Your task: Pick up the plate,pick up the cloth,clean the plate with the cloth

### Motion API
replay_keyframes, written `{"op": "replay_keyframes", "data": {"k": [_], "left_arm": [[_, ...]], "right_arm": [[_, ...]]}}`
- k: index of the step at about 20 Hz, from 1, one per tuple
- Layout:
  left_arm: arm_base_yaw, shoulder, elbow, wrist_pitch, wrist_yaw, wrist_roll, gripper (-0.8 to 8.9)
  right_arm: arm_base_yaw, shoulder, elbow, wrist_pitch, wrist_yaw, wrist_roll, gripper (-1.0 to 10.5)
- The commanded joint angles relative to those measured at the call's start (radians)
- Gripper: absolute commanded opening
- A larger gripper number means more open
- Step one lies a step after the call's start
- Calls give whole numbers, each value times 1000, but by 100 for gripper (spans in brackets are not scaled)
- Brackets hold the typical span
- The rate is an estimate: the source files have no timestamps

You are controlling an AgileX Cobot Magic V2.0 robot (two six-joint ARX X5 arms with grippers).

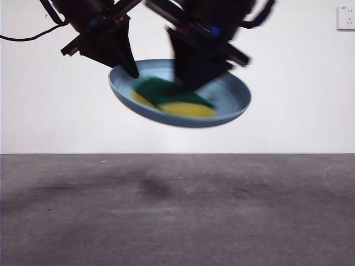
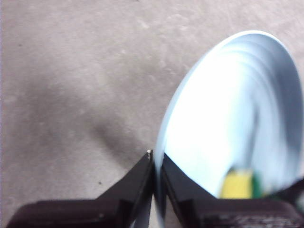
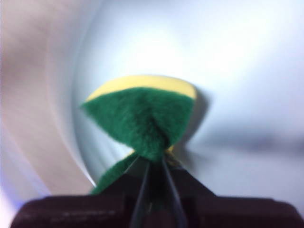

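The light-blue plate [image 1: 230,94] hangs tilted high above the table. My left gripper [image 1: 130,66] is shut on its rim at the left side; the left wrist view shows the jaws pinching the rim [image 2: 159,164] of the plate [image 2: 223,123]. My right gripper [image 1: 186,83] is shut on the cloth [image 1: 172,100], a yellow sponge with a green scouring layer, and presses it against the inside of the plate. The right wrist view shows the squeezed sponge [image 3: 140,118] against the plate [image 3: 228,61], blurred by motion. A bit of the sponge [image 2: 237,184] shows in the left wrist view.
The grey table [image 1: 177,216] lies well below the plate, with a faint shadow on it. A white wall stands behind, with a socket [image 1: 345,18] at the top right.
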Motion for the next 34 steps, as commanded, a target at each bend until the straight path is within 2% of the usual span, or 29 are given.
{"op": "replay_keyframes", "data": {"k": [1,3,4,5,8,11,14,19,20,23,25,26,27,29,30,31,34], "left_arm": [[15,-3,0,-1,21,-9,-8],[16,-3,0,-27,26,-7,-8],[15,-3,0,-37,31,-3,-8],[13,-3,0,-40,53,-2,-8],[13,-3,0,-35,157,20,-8],[13,-3,0,-31,181,20,-8],[13,-3,0,-26,179,19,-8],[13,-2,0,22,179,9,-8],[13,-3,0,37,179,-8,-8],[14,-3,0,73,174,-18,-8],[16,-3,0,80,174,-32,-8],[16,-2,0,77,172,-32,-8],[16,-3,0,71,172,-32,-8],[16,-3,0,49,176,-32,-8],[16,-3,0,34,176,-31,-8],[15,-3,0,20,177,-31,-8],[7,-3,0,-9,180,-18,-8]], "right_arm": [[-7,18,-11,-110,242,-10,-12],[-33,12,-11,-85,484,2,-12],[-49,11,-11,-23,539,2,-12],[-61,11,-11,45,527,2,-12],[-101,11,-11,258,339,1,-12],[-114,17,-11,381,167,1,-12],[-114,17,-11,426,49,1,-12],[-103,17,-11,369,-143,2,-12],[-95,17,-11,332,-165,1,-12],[-78,17,-11,149,-159,-13,-12],[-78,17,-11,12,-117,-30,-12],[-78,17,-11,-43,-32,-29,-12],[-78,16,-11,-80,76,-29,-12],[-84,16,-11,-98,360,-15,-12],[-89,16,-11,-76,451,-5,-12],[-94,16,-11,-42,491,-2,-12],[-111,16,-11,84,493,-2,-12]]}}
